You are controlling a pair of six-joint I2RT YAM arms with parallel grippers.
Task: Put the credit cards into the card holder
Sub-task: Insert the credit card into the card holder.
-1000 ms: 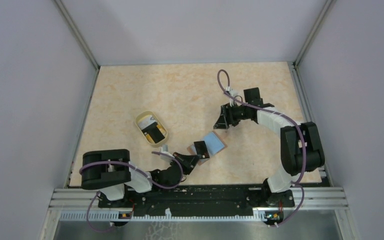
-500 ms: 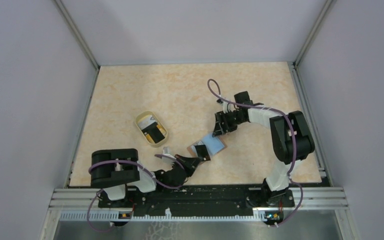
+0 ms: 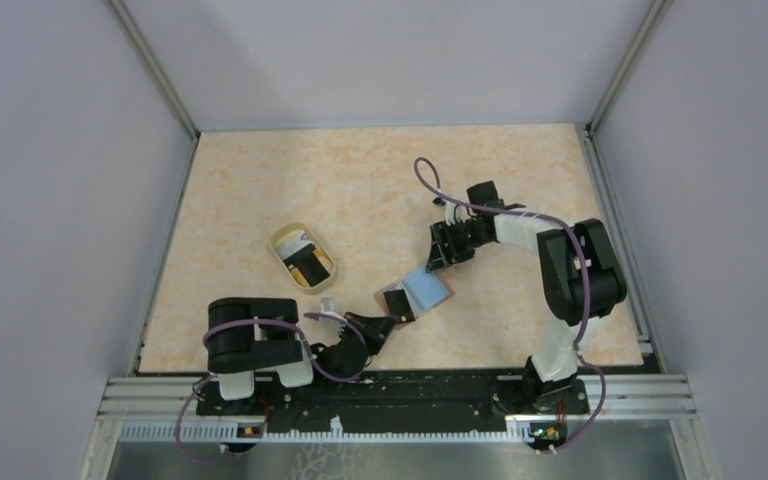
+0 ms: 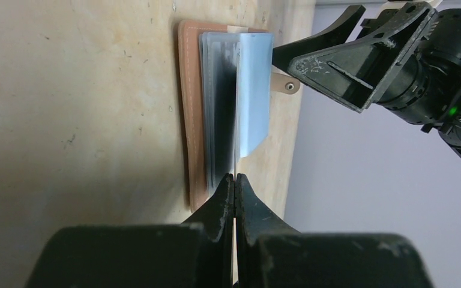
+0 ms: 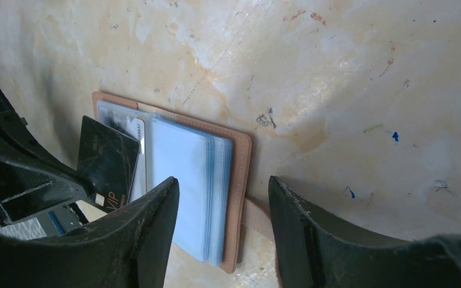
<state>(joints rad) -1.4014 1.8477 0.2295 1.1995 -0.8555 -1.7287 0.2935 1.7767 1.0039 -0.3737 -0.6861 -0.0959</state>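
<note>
The card holder lies open on the table, brown outside with light blue sleeves facing up. My left gripper is shut on a black credit card marked VIP, whose edge rests on the holder's left half. In the left wrist view that card is edge-on, between the shut fingertips and the blue sleeves. My right gripper stands open just over the holder's far edge, its fingers on either side of the brown border and strap. A white card shows inside a sleeve.
A yellowish oval cup stands left of the holder with a black card and a white one in it. Metal wall rails border the tabletop on both sides. The arm bases sit along the near edge.
The right gripper has come down to the holder's far edge, and its jaws have narrowed a little. The left arm has come down, carrying the black card lower over the holder.
</note>
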